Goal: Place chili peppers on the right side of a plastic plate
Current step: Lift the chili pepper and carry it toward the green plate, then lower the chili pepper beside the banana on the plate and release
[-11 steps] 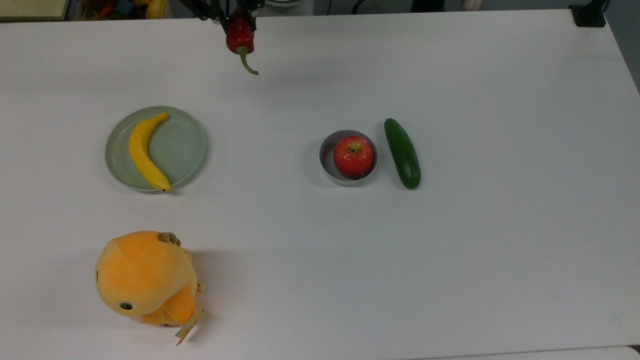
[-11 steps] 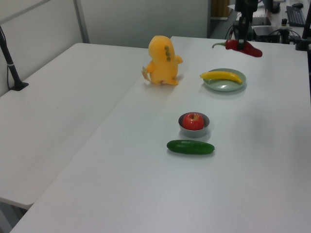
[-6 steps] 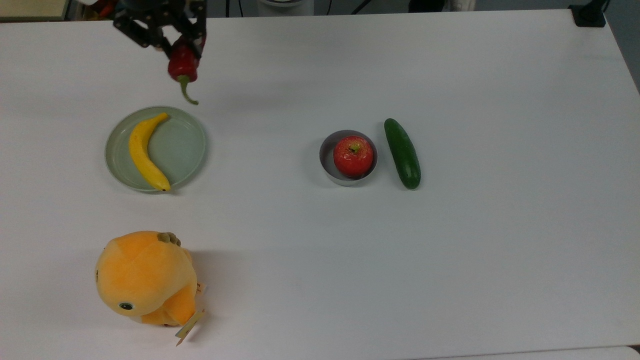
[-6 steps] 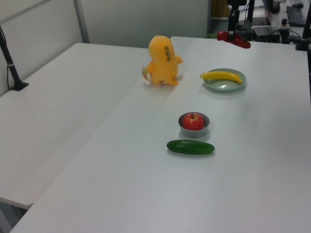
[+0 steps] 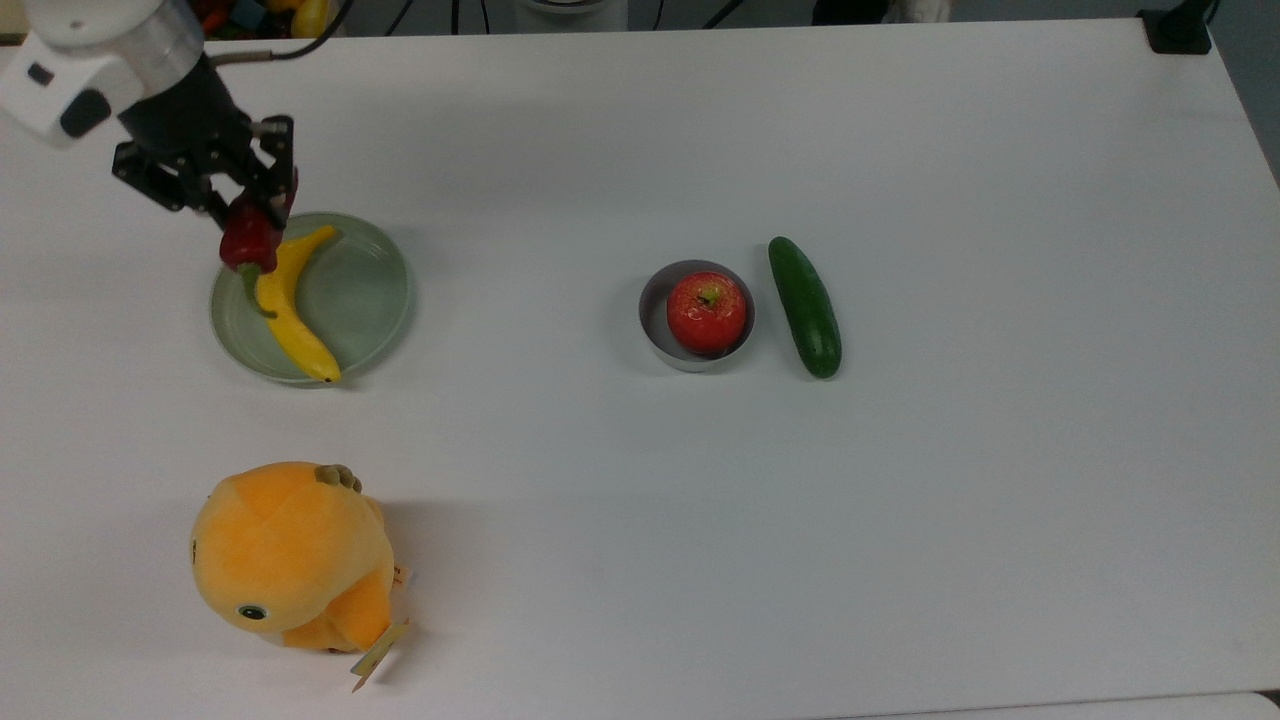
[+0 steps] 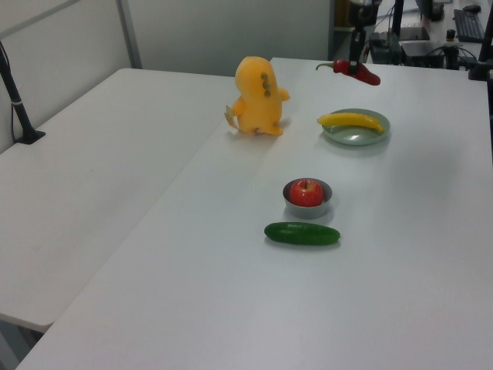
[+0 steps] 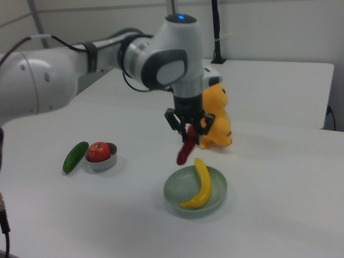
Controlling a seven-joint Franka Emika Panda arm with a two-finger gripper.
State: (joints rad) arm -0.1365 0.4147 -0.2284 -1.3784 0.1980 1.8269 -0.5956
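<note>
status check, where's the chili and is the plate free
Gripper shut on the chili, held in the air over the plate edge. Chili not yet down. Banana lies across the plate; the bare part is on the top view's right.

Top view looks straight down on the table (image 5: 900, 550); left and right views face it obliquely from opposite ends.

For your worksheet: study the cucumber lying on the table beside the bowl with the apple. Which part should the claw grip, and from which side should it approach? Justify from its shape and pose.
Probably grip the cucumber at its middle, coming from above with the jaws across its narrow width. It lies flat on the table and is long and rounded, so the middle balances it. The bowl sits close on the top view's left, so that jaw needs care.
</note>
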